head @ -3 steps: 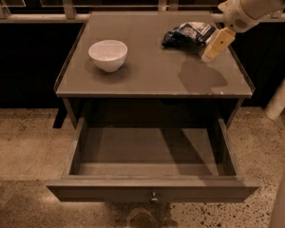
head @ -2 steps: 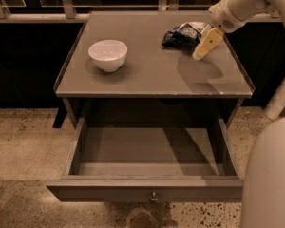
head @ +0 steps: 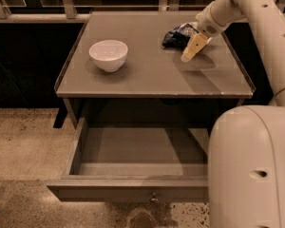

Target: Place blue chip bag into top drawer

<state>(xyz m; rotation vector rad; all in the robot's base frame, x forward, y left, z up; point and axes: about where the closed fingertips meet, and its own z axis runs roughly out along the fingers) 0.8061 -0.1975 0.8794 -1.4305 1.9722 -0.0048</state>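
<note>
The blue chip bag (head: 177, 36) lies crumpled on the tabletop at the back right, dark navy with pale patches. My gripper (head: 191, 52) hangs just to the right and in front of it, its cream fingers pointing down and left toward the table, tips close to the bag's front edge. The arm's wrist partly covers the bag's right side. The top drawer (head: 133, 186) is pulled out below the tabletop, its inside bare, with a small round knob (head: 154, 198) on its front panel.
A white bowl (head: 109, 55) stands on the left of the grey tabletop (head: 147, 80). My arm's large white body (head: 251, 165) fills the lower right and covers the drawer's right end. A railing and dark wall run behind the table. Speckled floor lies below.
My gripper has moved left and down toward the chip bag. The arm's body has swung into the lower right of the view. The bag, bowl and drawer have not moved.
</note>
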